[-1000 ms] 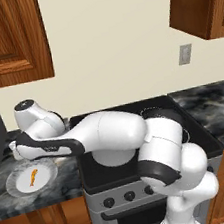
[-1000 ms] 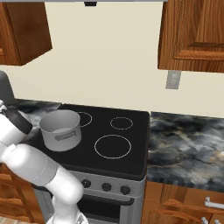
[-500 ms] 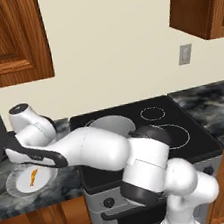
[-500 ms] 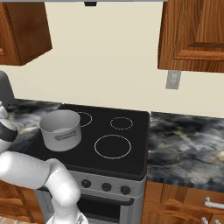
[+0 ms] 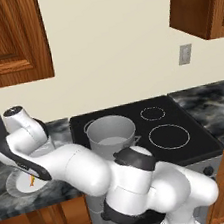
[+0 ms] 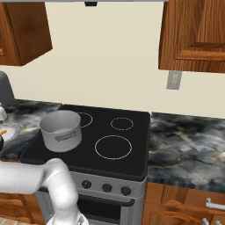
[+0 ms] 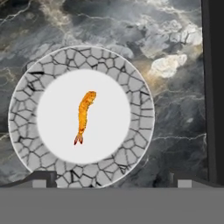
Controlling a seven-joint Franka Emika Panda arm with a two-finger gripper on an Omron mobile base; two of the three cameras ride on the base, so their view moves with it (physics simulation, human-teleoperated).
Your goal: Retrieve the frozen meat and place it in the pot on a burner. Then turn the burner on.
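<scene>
- I have the tool [image 7: 112, 177] over the plate [image 7: 26, 131], looking straight down on it from the hand view; its two dark fingertips [image 7: 41, 177] stand spread wide apart with nothing between them.
- The frozen meat [image 7: 84, 114] lies on the plate's white centre, a small orange curved morsel, apart from both fingertips.
- In the left base view I see the frozen meat [image 5: 32, 181] as an orange speck on the plate [image 5: 16, 185], which sits on the dark marbled worktop [image 5: 40, 195] near its front edge, just left of the stove [image 5: 188, 138].
- The arm's hand hangs directly above that plate, covering part of it.
- From the right base view the plate [image 6: 9, 132] shows at the picture's left edge, with a sliver of orange on it, on the worktop [image 6: 184, 145] that runs on either side of the stove [image 6: 132, 154].
- The pot [image 5: 111, 133] stands upright on the stove's front left burner, well apart from the plate; I see no lid on it and nothing orange inside.
- In the right base view the pot [image 6: 60, 130] sits near the cooktop's left edge, one loop handle facing the camera.
- The other three burner rings lie bare.
- The knobs [image 6: 107, 187] line the stove's front panel below the cooktop; I cannot tell their settings.
</scene>
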